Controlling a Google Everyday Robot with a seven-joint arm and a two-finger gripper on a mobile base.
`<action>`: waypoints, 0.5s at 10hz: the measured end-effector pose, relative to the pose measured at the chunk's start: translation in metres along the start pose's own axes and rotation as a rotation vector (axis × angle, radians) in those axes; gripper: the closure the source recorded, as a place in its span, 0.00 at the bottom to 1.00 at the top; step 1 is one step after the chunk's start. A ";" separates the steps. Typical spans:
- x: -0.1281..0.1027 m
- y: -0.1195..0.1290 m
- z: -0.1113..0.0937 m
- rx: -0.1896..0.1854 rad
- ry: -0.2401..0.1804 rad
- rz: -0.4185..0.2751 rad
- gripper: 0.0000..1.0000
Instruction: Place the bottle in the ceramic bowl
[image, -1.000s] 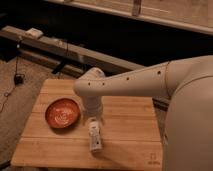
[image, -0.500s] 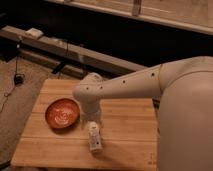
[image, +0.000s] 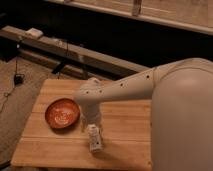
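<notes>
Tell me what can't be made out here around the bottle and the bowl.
Camera view, gripper, low over the bottle right of the bowl: the arm's wrist covers it, so contact is unclear.
Camera view, bottle's label: too faint to read.
Camera view, table: right side hidden by the robot's body.

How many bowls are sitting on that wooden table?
1. The shallow round orange-red ceramic bowl sits at the left of the wooden table. The gripper hangs to its right, over the small whitish plastic bottle. The arm may hide more.
</notes>
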 end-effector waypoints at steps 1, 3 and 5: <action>0.000 0.000 0.006 -0.002 0.007 0.000 0.35; -0.001 -0.002 0.016 -0.005 0.019 -0.001 0.35; -0.003 -0.005 0.023 -0.008 0.029 -0.002 0.35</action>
